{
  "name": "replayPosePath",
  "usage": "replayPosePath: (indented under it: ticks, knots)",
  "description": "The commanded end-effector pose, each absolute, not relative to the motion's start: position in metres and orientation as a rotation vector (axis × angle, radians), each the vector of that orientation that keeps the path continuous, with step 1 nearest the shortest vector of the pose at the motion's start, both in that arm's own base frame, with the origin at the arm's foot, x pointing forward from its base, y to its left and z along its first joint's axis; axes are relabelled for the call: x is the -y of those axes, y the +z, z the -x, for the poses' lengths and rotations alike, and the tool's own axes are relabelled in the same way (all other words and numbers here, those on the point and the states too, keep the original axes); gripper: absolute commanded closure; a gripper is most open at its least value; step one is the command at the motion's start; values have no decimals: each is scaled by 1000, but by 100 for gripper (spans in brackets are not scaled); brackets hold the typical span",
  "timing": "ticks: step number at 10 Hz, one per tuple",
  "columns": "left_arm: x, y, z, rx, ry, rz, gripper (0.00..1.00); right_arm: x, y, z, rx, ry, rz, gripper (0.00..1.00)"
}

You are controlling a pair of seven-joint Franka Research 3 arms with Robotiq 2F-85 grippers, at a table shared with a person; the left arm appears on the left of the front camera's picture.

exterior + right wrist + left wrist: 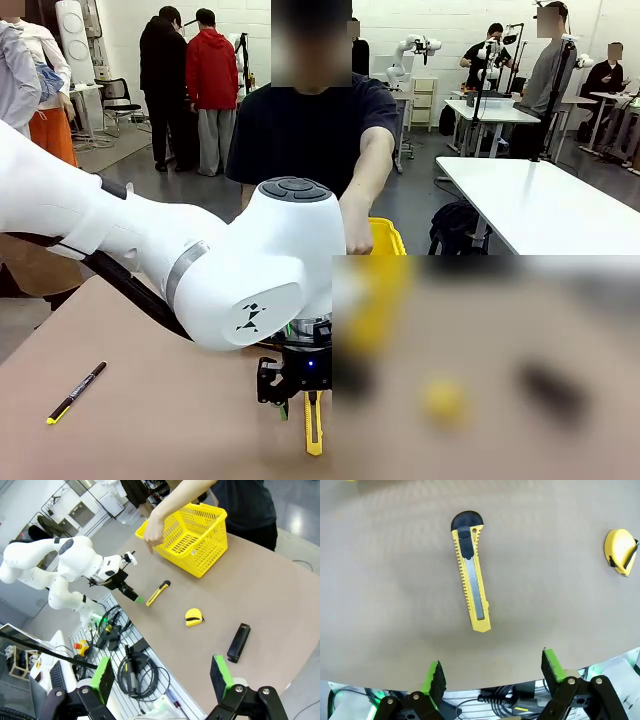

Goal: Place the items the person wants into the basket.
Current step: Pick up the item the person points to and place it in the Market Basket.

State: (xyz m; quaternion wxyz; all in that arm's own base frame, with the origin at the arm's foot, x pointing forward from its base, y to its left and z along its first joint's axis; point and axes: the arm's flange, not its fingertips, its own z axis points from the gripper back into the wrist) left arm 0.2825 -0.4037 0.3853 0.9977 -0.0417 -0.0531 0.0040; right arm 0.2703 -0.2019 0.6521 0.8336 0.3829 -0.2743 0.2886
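– Left wrist view, go: what's under the left pincer (pixel 492 667)?
– Yellow-and-black utility knife (pixel 472 577), flat on the brown tabletop (pixel 385 580). Black end cap points away from the camera. Pincer is released, green pads wide apart, nothing between them, clear of the knife.
– Anything else near the knife?
– Yellow tape measure (pixel 621 551), off to one side of the knife, apart from it.
– Right wrist view?
– Right pincer (pixel 161 667) is released too, holding nothing, well apart from the knife, out past the tabletop's edge over cables on the slatted metal frame. Black stapler (pixel 238 642) lies beyond the tape measure from the knife, farther off.
– Basket?
– Yellow basket (pixel 207 545) sits past the knife on the person's side, upright, near it but not touching. Nothing visible inside. Person's hand (pixel 152 532) is at the basket corner nearest the knife.
– Front view adds?
– Thin black pen (pixel 77 392) with a yellow tip, well apart from the knife, toward the robot's left. Left pincer hangs just short of the knife's near end.
– Marker?
– Can't tell, that part is blurred.
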Motion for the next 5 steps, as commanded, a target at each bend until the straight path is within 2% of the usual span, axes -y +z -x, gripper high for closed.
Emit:
replayPosePath:
  ticks: [1,5]
  knots:
    - [403,385,-283,107,11,82,0,202,653,-271,595,610,-818,0]
    - [403,386,-284,104,10,83,0,202,653,-271,595,610,-818,0]
